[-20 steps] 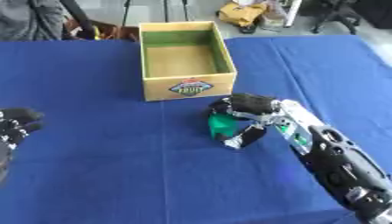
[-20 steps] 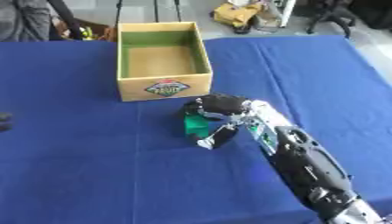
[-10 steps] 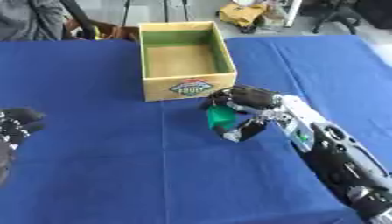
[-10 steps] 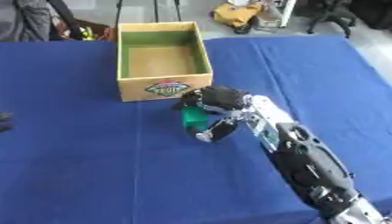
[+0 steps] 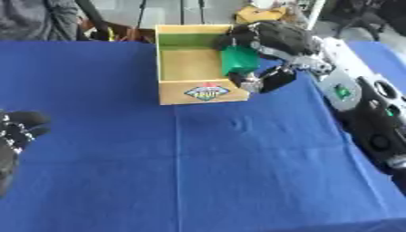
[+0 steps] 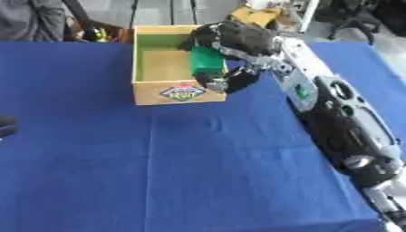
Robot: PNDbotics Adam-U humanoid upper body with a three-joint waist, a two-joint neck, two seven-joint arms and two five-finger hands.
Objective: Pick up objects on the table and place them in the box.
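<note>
My right hand [image 5: 273,43] is shut on a green object [image 5: 239,60], which hangs at the right wall of the open cardboard box [image 5: 176,88], partly over its inside. The box has a green lining and a printed label on its front. The inside that shows holds nothing else I can make out. My left hand [image 5: 17,131] hovers at the left edge of the blue table, dark fingers curled, holding nothing.
The blue cloth [image 5: 206,167] covers the table in front of the box. A person's grey sleeve [image 5: 36,18] shows at the far left edge. Tripod legs and a yellow item [image 5: 258,11] stand beyond the table.
My right hand has lifted the green object off the cloth and carried it up and back to the box's right wall. The whole picture has shifted, so the camera moved too.
</note>
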